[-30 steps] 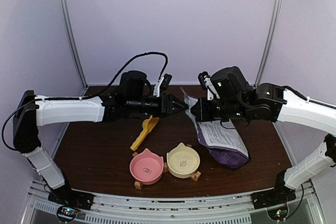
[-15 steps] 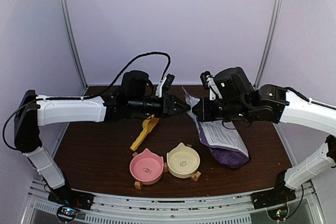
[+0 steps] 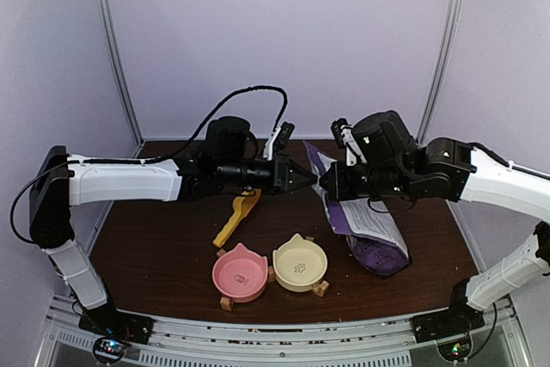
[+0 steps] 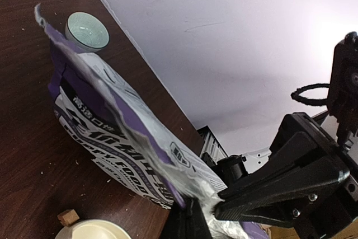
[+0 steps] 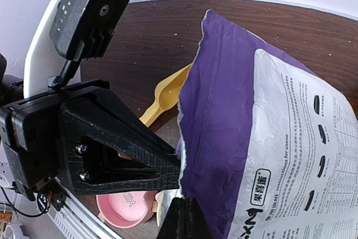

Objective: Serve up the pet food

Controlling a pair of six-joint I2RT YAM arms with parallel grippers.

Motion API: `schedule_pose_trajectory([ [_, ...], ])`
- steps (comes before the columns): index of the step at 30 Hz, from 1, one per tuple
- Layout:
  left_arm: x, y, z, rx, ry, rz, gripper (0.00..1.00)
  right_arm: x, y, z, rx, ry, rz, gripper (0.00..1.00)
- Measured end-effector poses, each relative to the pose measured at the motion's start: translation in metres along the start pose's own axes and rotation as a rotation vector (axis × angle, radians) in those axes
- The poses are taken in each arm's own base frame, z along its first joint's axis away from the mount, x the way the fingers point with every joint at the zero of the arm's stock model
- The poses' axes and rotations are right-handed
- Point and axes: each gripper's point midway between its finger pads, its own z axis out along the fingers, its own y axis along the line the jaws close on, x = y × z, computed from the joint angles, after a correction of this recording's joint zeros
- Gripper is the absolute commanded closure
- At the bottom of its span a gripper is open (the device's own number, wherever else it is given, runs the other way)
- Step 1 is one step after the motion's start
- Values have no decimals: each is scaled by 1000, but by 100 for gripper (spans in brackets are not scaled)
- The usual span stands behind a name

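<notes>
The purple "PUPPY FOOD" bag (image 3: 365,228) lies on the right of the table with its torn top edge lifted toward the middle. My left gripper (image 3: 309,180) and right gripper (image 3: 325,185) meet tip to tip at that edge, each shut on one side of it. The left wrist view shows my left gripper (image 4: 193,219) pinching the bag (image 4: 106,110), with the right gripper (image 4: 224,204) beside it. The right wrist view shows my right gripper (image 5: 183,216) on the bag (image 5: 251,138), facing the left gripper (image 5: 170,166). No pet food kibble is in view.
A yellow scoop (image 3: 236,217) lies under the left arm. A pink cat-shaped bowl (image 3: 240,274) and a cream one (image 3: 300,263) stand near the front. A pale green bowl (image 4: 86,29) sits at the back beyond the bag.
Both grippers have shifted slightly to the right together, and the bag's top edge has risen and stands more upright between them.
</notes>
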Motion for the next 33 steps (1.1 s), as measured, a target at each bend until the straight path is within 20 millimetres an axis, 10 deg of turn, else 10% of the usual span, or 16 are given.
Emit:
schedule_pose_trajectory([
  [15,-3,-14,4,20,-8,17,100,-5,4,-12,73,43,-72,73],
  [33,-2,-14,8,-33,-12,47,100,-3,-5,-3,242,80,-120,83],
])
